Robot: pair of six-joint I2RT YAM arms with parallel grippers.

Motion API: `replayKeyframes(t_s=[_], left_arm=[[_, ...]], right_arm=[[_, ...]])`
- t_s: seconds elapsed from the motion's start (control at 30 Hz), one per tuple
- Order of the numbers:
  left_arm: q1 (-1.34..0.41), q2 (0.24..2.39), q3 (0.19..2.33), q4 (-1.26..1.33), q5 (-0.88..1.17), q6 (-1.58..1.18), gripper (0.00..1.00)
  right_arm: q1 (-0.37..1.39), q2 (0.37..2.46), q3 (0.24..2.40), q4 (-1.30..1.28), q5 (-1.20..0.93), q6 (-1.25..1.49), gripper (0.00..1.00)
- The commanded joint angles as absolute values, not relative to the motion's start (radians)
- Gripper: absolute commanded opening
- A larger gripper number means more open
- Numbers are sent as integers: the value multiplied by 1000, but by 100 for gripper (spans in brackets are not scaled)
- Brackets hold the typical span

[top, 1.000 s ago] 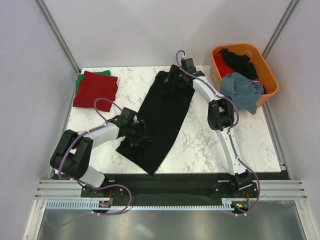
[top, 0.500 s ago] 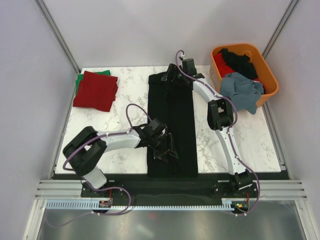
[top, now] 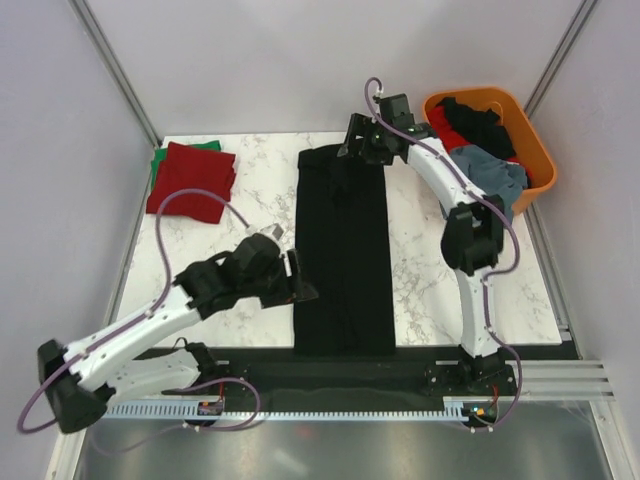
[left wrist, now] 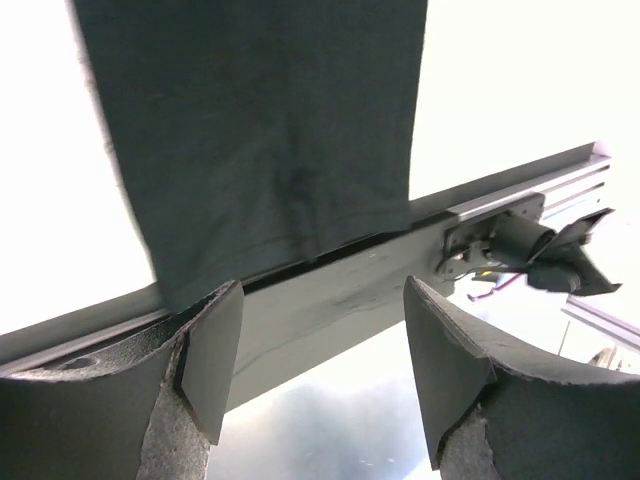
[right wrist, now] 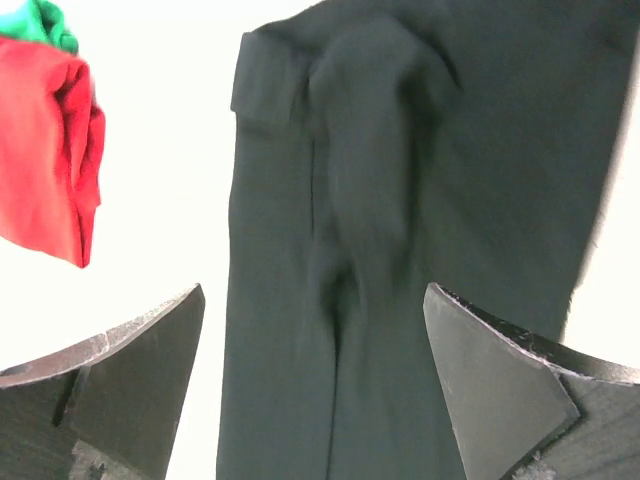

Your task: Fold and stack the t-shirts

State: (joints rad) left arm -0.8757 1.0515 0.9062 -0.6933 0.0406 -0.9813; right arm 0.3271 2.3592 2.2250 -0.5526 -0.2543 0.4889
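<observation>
Black shirt: the long black cloth t-shirt [top: 343,260] lies flat on the white marble-pattern table top [top: 440,285]. It is folded into a narrow strip that runs from the far edge to the near edge. Its near hem just reaches the dark strip [top: 400,362] at the front of the table.

Left gripper: the left gripper [left wrist: 325,340] is released, with both fingers apart and nothing between them. It stands at the left edge of the black shirt, near the hem end (whether it touches the cloth, I cannot tell).

Right gripper: the right gripper [right wrist: 310,370] is spread wide and holds nothing. It hangs over the far end of the black shirt, where one short sleeve is folded inward.

Folded pile: a folded dark red cloth t-shirt [top: 192,180] lies on a green cloth t-shirt [top: 158,165] at the far left corner, well apart from the black strip.

Basket: the orange plastic basket [top: 541,152] stands at the far right. A crumpled black cloth piece [top: 478,120] and a red cloth piece [top: 446,127] lie inside it, and a grey-blue cloth t-shirt [top: 485,175] hangs over its near rim.
</observation>
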Motion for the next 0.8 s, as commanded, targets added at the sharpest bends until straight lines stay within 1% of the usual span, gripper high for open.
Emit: replayKeyframes(t_s=[0.0,0.03,0.07,0.13,0.17,0.23,0.27,0.33,0.37,0.47,0.6,0.7,0.73,0.77], left_arm=[[-879,899,842,-839,-68,-930,72],[-879,875,791,-844,-64,-948,71],[-879,850,763,-845,-51,-957,71],[-879,775,677,-842,-34,-1000,68],[-879,749,652,-836,-19,-1014,68],[-881,692,582,-822,-6,-1045,65],[-881,680,563,-815,-5,-1052,65],[-884,666,526,-793,-5,-1071,63],[-885,670,517,-779,18,-1074,63],[-888,705,474,-714,40,-1097,63],[-891,747,408,-600,69,-1134,64],[-894,773,347,-508,94,-1155,63],[-896,779,338,-471,101,-1166,63],[-897,787,331,-459,107,-1169,63]], right_arm=[[356,2045,2087,-777,-76,436,98],[359,1986,2009,-810,-33,445,98],[367,1850,1811,-830,38,457,98],[403,1690,1580,-833,101,515,98],[417,1522,1360,-815,126,546,98],[481,1334,1144,-772,115,662,98],[506,1168,968,-756,106,716,98],[587,1031,832,-756,86,846,98],[615,937,721,-758,75,886,98],[741,842,579,-739,52,1004,95],[892,857,526,-758,133,1086,91],[952,891,474,-686,137,1133,84],[965,906,450,-666,135,1144,78],[974,916,439,-635,138,1152,76]])
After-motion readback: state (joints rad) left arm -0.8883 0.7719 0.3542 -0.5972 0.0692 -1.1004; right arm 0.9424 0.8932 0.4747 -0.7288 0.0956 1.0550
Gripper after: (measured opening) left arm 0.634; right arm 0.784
